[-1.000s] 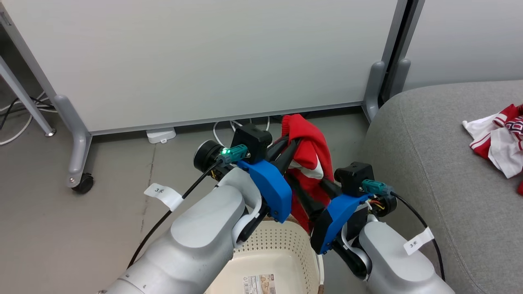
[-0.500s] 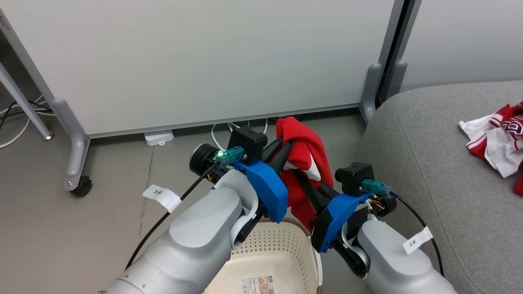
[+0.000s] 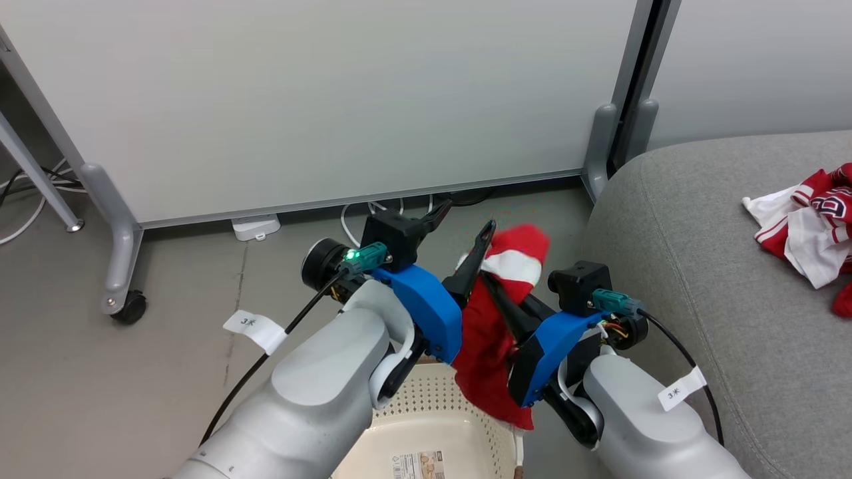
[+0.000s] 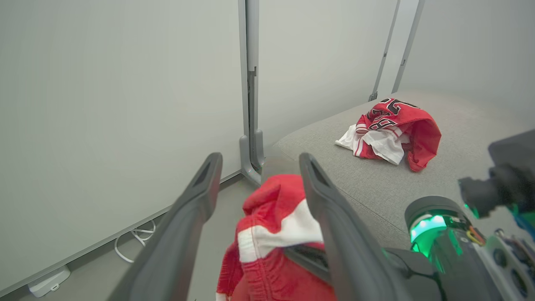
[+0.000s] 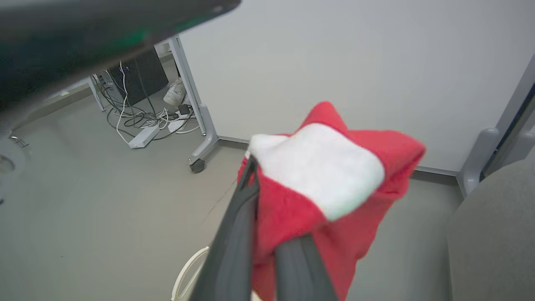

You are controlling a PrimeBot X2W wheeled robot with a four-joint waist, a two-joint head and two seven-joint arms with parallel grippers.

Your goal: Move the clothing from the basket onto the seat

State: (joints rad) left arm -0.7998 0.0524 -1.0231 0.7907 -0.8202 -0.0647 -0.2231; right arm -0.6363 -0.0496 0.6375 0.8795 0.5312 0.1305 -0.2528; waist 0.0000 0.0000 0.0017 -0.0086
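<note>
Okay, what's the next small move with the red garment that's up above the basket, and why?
Probably swing the right hand rightward toward the seat: it is shut on the red garment, which hangs over the basket, and the left hand is open.

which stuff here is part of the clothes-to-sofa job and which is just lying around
Job: plain red garment, clamped in the right gripper; numbered jersey, lying on the seat; basket.
Lying about: white partition; floor cables; white power strip.
</note>
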